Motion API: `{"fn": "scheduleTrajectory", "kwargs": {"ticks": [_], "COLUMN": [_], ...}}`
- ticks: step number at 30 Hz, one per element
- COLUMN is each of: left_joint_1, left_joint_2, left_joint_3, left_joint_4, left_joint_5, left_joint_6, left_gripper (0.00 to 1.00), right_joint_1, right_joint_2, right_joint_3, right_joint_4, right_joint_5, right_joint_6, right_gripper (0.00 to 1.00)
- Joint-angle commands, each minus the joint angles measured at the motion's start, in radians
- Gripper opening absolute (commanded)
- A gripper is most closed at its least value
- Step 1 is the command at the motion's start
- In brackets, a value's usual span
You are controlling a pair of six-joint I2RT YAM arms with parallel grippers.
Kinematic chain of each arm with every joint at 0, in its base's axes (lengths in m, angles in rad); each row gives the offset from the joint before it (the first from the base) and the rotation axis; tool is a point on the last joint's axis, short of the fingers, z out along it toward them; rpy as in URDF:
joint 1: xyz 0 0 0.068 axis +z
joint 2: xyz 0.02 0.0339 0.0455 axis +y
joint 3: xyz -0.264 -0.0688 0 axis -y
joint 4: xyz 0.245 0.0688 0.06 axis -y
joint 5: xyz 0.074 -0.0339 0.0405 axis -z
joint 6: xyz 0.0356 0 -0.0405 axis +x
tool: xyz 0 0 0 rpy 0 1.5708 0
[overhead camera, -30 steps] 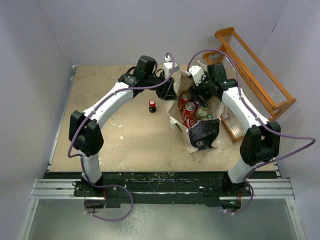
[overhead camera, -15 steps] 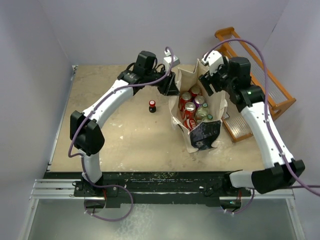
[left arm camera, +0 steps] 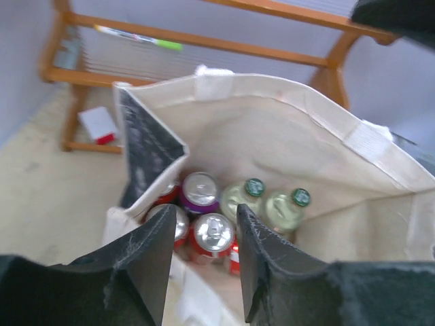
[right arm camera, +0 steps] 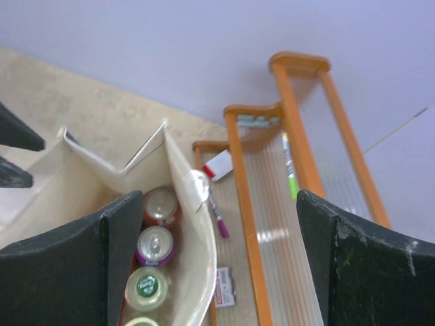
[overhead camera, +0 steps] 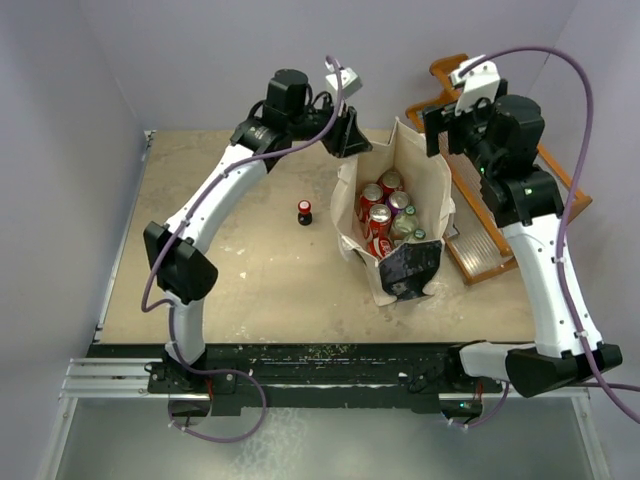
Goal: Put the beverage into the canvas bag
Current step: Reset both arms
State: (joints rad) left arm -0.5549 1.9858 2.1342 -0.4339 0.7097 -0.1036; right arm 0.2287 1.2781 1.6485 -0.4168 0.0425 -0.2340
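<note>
The cream canvas bag point(overhead camera: 433, 200) stands open right of the table's centre, its black end panel point(overhead camera: 405, 270) facing near. Several red and purple cans point(overhead camera: 378, 216) and green-capped bottles point(overhead camera: 405, 228) stand inside it. A small dark beverage bottle with a red cap point(overhead camera: 304, 211) stands on the table left of the bag. My left gripper point(overhead camera: 351, 134) is open and empty, above the bag's far left rim; its view looks down on the cans point(left arm camera: 213, 231). My right gripper point(overhead camera: 438, 130) is wide open and empty, raised above the bag's far right rim point(right arm camera: 194, 204).
An orange wooden rack point(overhead camera: 520, 150) lies right of and behind the bag, close to the right arm. It holds pens point(right arm camera: 218, 214) and small cards point(right arm camera: 218, 165). The rack also shows in the left wrist view point(left arm camera: 204, 44). Walls close in the table's back and sides.
Both grippers have risen from the bag. The right gripper came up out of the bag's mouth and drew back to the right. The bag's mouth now stands wider open.
</note>
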Motion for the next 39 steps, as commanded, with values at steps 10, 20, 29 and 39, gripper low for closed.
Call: {"fn": "scheduleTrajectory", "kwargs": {"ticks": [10, 20, 29, 39], "left_joint_1": [0.251, 0.311, 0.348, 0.375], "left_joint_2": [-0.362, -0.485, -0.755, -0.947], "left_joint_3": [-0.088, -0.144, -0.512, -0.825], "left_joint_4": [-0.076, -0.344, -0.121, 0.080], "left_joint_5": [-0.544, -0.670, -0.708, -0.615], "left_joint_6": [0.111, 0.380, 0.317, 0.186], "left_gripper": [0.84, 0.99, 0.99, 0.99], "right_joint_1": [-0.032, -0.050, -0.072, -0.121], "right_joint_2": [0.115, 0.055, -0.221, -0.468], "right_joint_3": [0.366, 0.302, 0.051, -0.343], "right_joint_4": [-0.175, -0.244, -0.075, 0.073], "right_joint_5": [0.266, 0.315, 0.227, 0.216], "right_joint_6": [0.167, 0.030, 0.059, 0.109], "right_gripper": [1.00, 1.00, 1.00, 1.00]}}
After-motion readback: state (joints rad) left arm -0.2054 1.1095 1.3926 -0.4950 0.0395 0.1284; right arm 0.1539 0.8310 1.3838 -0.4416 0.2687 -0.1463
